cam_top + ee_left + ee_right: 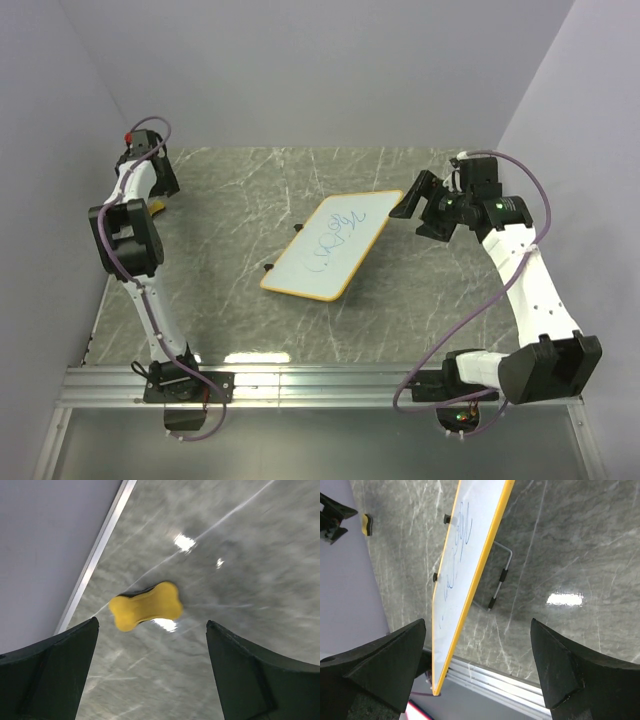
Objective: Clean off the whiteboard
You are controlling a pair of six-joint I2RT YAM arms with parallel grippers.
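**1. L side.** L wrist view: left gripper (151, 624) has its fingers spread wide, nothing gripped. Yellow bone-shaped eraser (146, 606) lies on the table (230, 300) between and beyond the fingertips; no contact visible. Frame is blurred. Top view adds location only: eraser is at the table's 10 o'clock corner, mostly hidden under the arm. The wall/table seam runs close at the eraser's 10 o'clock; open surface from 12 thru 5 o'clock.

**2. Ctr.** The whiteboard (335, 245) sits at table ctr, long axis 7 to 1 o'clock, with blue scribbles (335, 235) on its face. Top view reads it as near flat. R wrist view shows more: board is tilted, with a wire stand (500, 575) on the table behind it and two black clips (447, 518) on one long edge. Open table at the board's 9 o'clock and 4–6 o'clock.

**3. R side.** Right gripper (477, 622) is wide open and holds nothing. Top view puts it just beside the board's 2 o'clock corner. Wrist view shows the orange-yellow frame edge running between the fingers, closer to one; contact cannot be told. R wall is near the arm at 3 o'clock.
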